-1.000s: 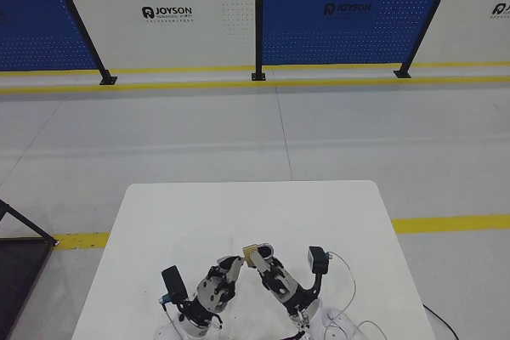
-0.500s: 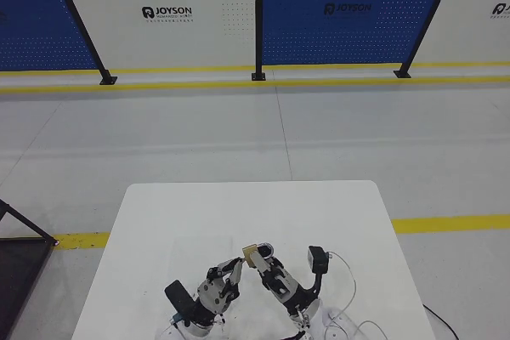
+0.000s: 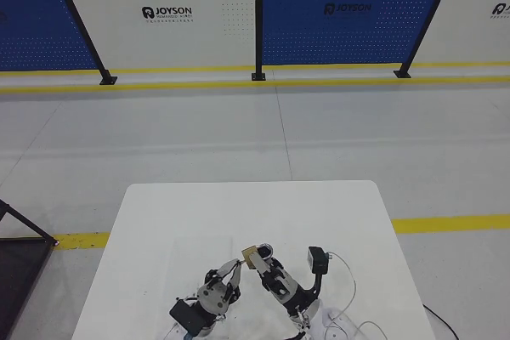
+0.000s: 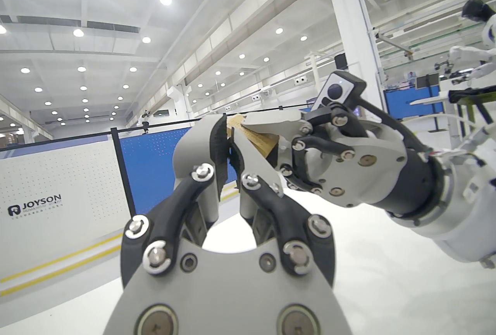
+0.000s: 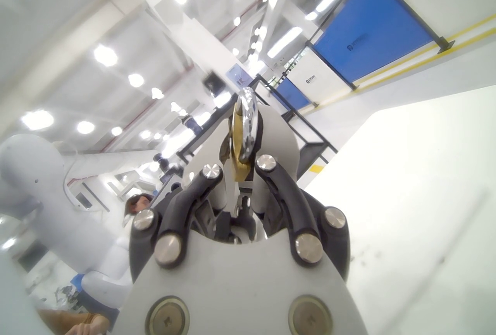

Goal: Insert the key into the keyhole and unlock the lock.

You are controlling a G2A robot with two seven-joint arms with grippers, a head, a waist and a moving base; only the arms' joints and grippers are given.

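Note:
Above the table's near edge, a brass padlock (image 3: pixel 250 253) with a chrome shackle (image 5: pixel 247 119) is held up, my right gripper (image 3: pixel 257 260) shut on its body (image 5: pixel 237 158). My left gripper (image 3: pixel 239 265) meets it from the other side. In the left wrist view that gripper (image 4: pixel 229 133) has its pads pressed together right against the lock's brass end (image 4: pixel 260 141). The key sits between those pads and is almost wholly hidden. Whether its blade is in the keyhole cannot be seen.
The white table (image 3: pixel 323 212) stretches away bare beyond the grippers. A thin white cable (image 3: pixel 347 285) loops beside the right arm. A black metal frame (image 3: pixel 13 225) stands off the table's left side.
My left wrist has rolled in place: its black camera mount swung from beside the arm down toward the table's near edge. Both gripper tips and the padlock stayed where they were.

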